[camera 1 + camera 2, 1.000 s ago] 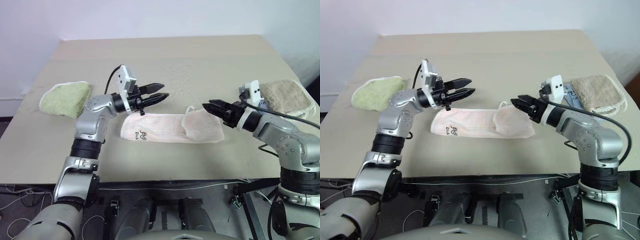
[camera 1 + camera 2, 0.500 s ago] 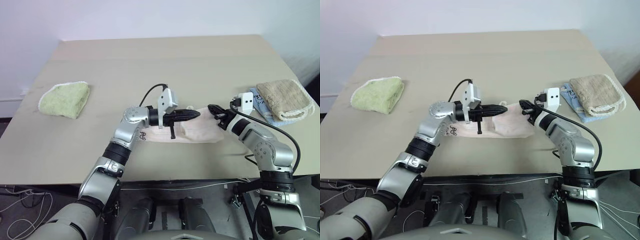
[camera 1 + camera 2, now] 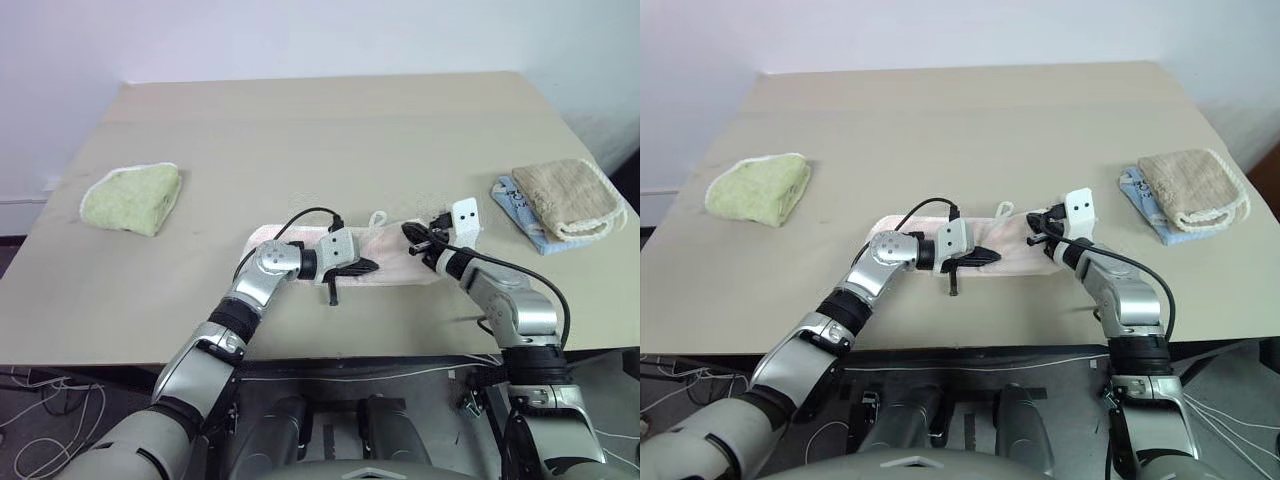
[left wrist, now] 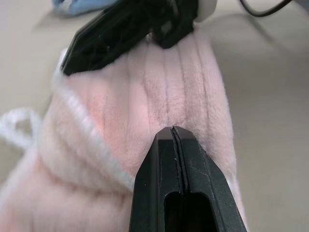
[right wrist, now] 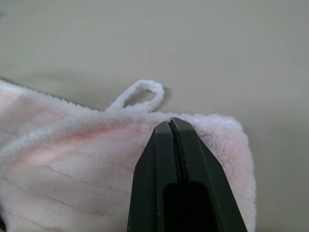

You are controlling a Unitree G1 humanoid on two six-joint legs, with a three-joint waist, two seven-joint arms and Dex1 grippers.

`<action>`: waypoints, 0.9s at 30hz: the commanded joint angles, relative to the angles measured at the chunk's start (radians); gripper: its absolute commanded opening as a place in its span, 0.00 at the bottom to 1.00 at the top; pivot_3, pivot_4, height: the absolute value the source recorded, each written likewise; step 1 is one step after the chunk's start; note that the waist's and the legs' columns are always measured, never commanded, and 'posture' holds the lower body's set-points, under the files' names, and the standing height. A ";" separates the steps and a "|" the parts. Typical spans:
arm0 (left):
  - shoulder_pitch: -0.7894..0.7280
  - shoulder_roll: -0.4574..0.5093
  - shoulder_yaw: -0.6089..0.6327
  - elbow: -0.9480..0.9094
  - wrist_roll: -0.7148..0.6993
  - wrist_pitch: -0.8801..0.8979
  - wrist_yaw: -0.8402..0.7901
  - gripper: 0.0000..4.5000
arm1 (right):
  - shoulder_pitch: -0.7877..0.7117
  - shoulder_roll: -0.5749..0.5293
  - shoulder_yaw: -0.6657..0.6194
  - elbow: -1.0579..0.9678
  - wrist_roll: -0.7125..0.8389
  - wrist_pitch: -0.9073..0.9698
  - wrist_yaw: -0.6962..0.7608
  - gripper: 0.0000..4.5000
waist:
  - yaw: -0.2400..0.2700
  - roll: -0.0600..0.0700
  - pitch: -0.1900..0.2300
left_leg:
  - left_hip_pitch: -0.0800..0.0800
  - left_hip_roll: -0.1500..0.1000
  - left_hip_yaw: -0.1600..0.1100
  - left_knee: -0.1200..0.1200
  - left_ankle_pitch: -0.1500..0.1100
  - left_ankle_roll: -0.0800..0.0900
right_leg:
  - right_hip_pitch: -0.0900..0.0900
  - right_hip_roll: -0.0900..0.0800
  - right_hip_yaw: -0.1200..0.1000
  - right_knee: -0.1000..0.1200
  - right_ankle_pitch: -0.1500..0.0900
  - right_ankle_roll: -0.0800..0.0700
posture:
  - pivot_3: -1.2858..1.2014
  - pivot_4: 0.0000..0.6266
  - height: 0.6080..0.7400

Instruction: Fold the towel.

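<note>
We count four cloths on one table (image 3: 330, 130): one pink towel (image 3: 395, 262) lying mid-front, one green towel (image 3: 132, 197), one tan towel (image 3: 566, 197) on a blue one. Two grippers rest on the pink one, left gripper (image 3: 367, 266) and right gripper (image 3: 411, 234), each with fingers pressed together.

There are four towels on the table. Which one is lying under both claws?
The pale pink towel in the middle, with the white loop. The left claw and right claw are both over it; the green towel and beige towel lie far aside.
</note>
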 commanded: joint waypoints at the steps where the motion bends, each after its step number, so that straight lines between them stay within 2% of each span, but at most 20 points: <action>1: -0.010 -0.013 0.032 0.008 -0.019 -0.025 0.012 0.00 | -0.024 -0.012 0.036 0.007 -0.066 -0.076 0.012 0.00 | 0.000 0.000 0.000 | 0.000 0.000 0.000 0.000 0.000 0.000 | 0.000 0.000 0.000 0.000 0.000 0.000 | 0.52 0.24 1.00; 5: -0.009 -0.046 0.092 -0.029 -0.105 -0.012 -0.014 0.00 | -0.035 -0.005 0.023 0.020 -0.068 -0.098 0.022 0.00 | 0.000 0.000 0.000 | 0.000 0.000 0.000 0.001 0.000 0.000 | 0.000 0.000 0.000 0.001 0.000 0.000 | 0.52 0.24 1.00; 9: -0.016 -0.080 0.164 -0.111 -0.219 0.054 -0.046 0.00 | -0.041 -0.009 -0.029 -0.024 -0.005 -0.066 0.049 0.00 | -0.001 0.000 0.000 | 0.000 0.000 0.000 0.001 0.000 0.000 | 0.000 0.000 0.000 0.001 0.000 0.000 | 0.52 0.24 1.00; 12: -0.022 -0.069 0.187 -0.169 -0.258 0.114 -0.059 0.00 | -0.042 -0.006 -0.084 -0.087 0.088 0.004 0.073 0.00 | -0.003 0.000 0.000 | 0.000 0.000 0.000 0.002 0.000 0.000 | 0.000 0.000 0.000 0.001 0.000 0.000 | 0.52 0.24 1.00; 15: -0.049 -0.045 0.238 -0.259 -0.332 0.247 -0.040 0.00 | -0.057 -0.012 -0.152 -0.195 0.220 0.103 0.088 0.00 | -0.004 0.000 0.000 | 0.000 0.000 0.000 0.001 0.000 0.000 | 0.000 0.001 0.000 0.001 0.000 0.000 | 0.52 0.24 1.00; 16: -0.059 -0.033 0.252 -0.286 -0.351 0.291 -0.036 0.04 | -0.064 -0.017 -0.168 -0.222 0.251 0.129 0.089 0.00 | -0.004 0.000 0.000 | -0.001 0.000 0.000 0.001 0.000 0.000 | 0.000 0.001 0.000 0.001 0.000 0.000 | 0.52 0.24 1.00; 19: -0.076 0.028 0.268 -0.371 -0.401 0.450 -0.057 0.18 | -0.091 -0.036 -0.184 -0.261 0.285 0.163 0.084 0.12 | -0.004 0.000 0.000 | -0.001 0.000 -0.001 0.002 0.000 0.000 | 0.000 0.001 0.000 0.002 0.000 0.000 | 0.52 0.24 1.00; 27: -0.103 0.181 0.368 -0.480 -0.467 0.640 0.006 0.80 | -0.125 -0.113 -0.147 -0.286 0.319 0.211 0.173 0.73 | -0.001 0.000 0.000 | -0.001 0.000 -0.001 0.002 0.000 0.000 | 0.000 0.001 0.000 0.001 0.000 0.000 | 0.52 0.24 1.00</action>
